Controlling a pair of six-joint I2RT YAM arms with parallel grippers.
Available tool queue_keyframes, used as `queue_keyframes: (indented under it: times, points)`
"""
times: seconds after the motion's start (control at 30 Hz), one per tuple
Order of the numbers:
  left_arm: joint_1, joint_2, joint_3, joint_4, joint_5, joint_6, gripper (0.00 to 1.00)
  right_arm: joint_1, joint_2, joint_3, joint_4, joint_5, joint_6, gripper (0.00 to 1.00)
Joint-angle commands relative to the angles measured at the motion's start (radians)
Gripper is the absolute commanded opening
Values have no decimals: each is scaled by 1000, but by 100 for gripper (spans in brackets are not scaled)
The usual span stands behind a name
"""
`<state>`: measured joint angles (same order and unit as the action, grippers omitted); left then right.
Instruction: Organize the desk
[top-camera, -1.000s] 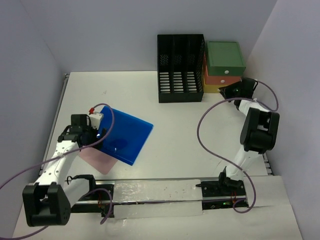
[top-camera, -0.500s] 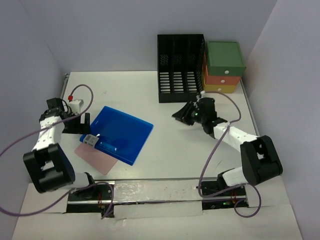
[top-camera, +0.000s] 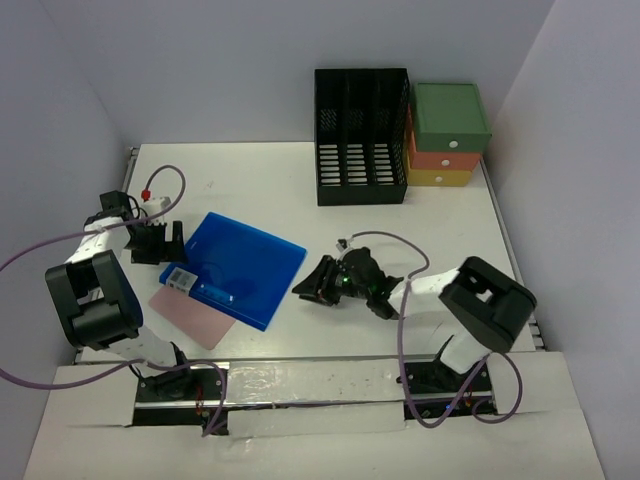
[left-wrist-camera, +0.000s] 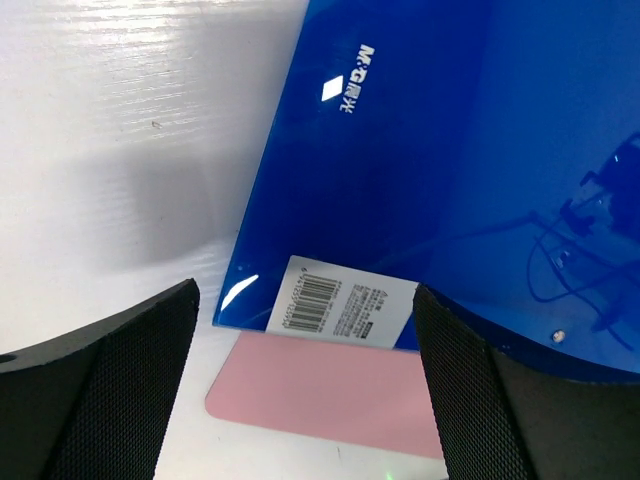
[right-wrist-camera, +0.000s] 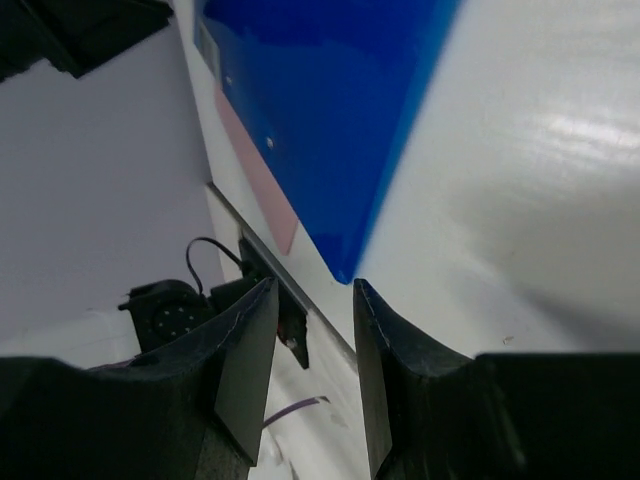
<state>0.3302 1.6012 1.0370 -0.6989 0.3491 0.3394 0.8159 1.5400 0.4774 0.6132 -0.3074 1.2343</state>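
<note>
On the white desk a blue plastic folder lies flat over a pink sheet. My left gripper sits low at the folder's left corner, open. In the left wrist view the blue folder, its barcode label and the pink sheet show beyond the left gripper. My right gripper hovers at the folder's right corner. Through the right wrist camera the folder ends in a corner just past the right gripper, whose jaws stand apart with nothing between them.
A black slotted file rack stands at the back. Beside it on the right is a green, orange and yellow drawer unit. A metal rail runs along the desk's left edge. Purple cables loop from both arms.
My right arm swung from the drawer unit down to the folder's right corner, its jaws widening. My left gripper left the folder's left edge and now sits just beside it.
</note>
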Motion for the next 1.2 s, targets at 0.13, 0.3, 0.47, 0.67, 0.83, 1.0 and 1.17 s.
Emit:
queue_keyframes:
  times: [0.13,0.3,0.47,0.67,0.83,1.0,1.17]
  points:
    - [6,-9,-51,79,1,-16,94,168,162,17,284,159,206,43]
    - [7,-11,-52,87,-1,-12,94,215,231,23,323,181,247,43]
    - [7,-5,-53,99,-9,-10,94,252,319,54,323,161,285,43]
    - [6,-3,-63,112,-1,-12,94,262,407,83,435,134,317,43]
    - [7,-4,-64,110,3,-9,94,269,419,96,424,149,298,42]
    - [7,-16,-65,109,11,-9,94,269,455,124,418,149,295,41]
    - [6,-21,-76,112,6,-3,94,265,462,146,418,158,282,39]
